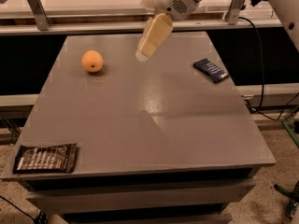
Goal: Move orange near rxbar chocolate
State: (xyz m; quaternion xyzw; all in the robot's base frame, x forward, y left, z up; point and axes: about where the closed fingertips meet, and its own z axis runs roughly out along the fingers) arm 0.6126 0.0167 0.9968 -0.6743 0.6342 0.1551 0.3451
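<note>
End effector [142, 55] hangs tilted at upper centre.

Laboratory-type test bay. We see a grey work table [154, 125] standing on a speckled floor [275, 171], a metal bracket [37, 6] on the bench at 11 o'clock, a black cable [259, 78] trailing at 3 o'clock, and the gripper [142, 55] hanging above the table toward 12 o'clock.
</note>
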